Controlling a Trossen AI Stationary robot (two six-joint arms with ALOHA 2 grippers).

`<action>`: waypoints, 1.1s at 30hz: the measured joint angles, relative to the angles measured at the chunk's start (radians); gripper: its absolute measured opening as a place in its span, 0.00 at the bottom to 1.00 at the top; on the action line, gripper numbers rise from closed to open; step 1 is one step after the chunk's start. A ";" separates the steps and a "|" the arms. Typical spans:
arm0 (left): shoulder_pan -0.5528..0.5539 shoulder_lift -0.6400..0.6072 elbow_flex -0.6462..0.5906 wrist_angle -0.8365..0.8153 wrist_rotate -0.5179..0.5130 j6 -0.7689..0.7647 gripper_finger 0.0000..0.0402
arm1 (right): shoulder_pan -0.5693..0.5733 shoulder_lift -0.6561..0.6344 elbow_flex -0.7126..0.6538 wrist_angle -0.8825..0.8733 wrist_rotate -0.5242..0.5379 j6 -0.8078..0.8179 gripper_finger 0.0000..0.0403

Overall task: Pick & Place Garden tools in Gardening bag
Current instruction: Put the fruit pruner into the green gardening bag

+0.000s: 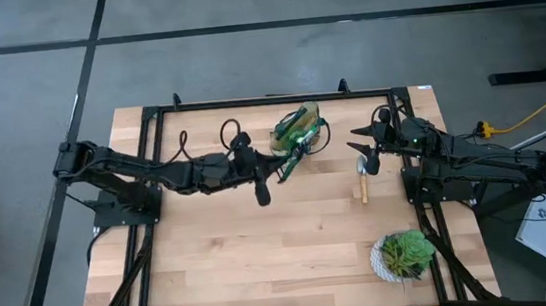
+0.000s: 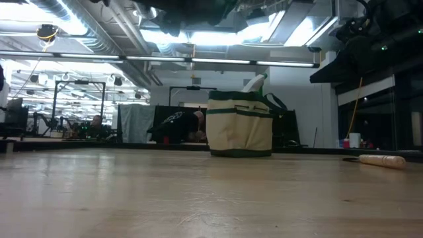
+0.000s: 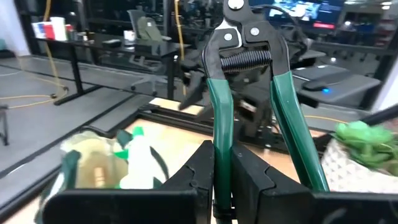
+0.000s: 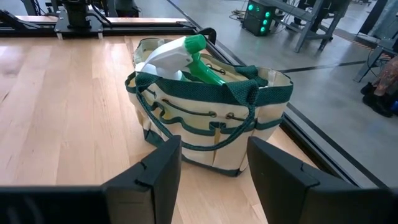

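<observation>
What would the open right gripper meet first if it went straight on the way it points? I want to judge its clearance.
Most likely the beige canvas gardening bag with green trim, dead ahead of the right gripper; bare wooden table lies between, depth unclear.

The high view looks straight down on the whole tabletop [image 1: 263, 254]. The low view skims level across it toward the bag [image 2: 239, 124], which the right wrist view sees close up.
</observation>
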 joint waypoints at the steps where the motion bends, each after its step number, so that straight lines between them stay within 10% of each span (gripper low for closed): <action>1: -0.011 0.000 0.000 0.000 -0.004 0.000 0.06 | 0.000 0.000 0.000 0.000 0.000 0.000 0.46; 33: 0.240 0.179 0.162 -0.184 -0.055 -0.029 0.06 | 0.000 0.000 0.000 0.000 0.000 0.000 0.46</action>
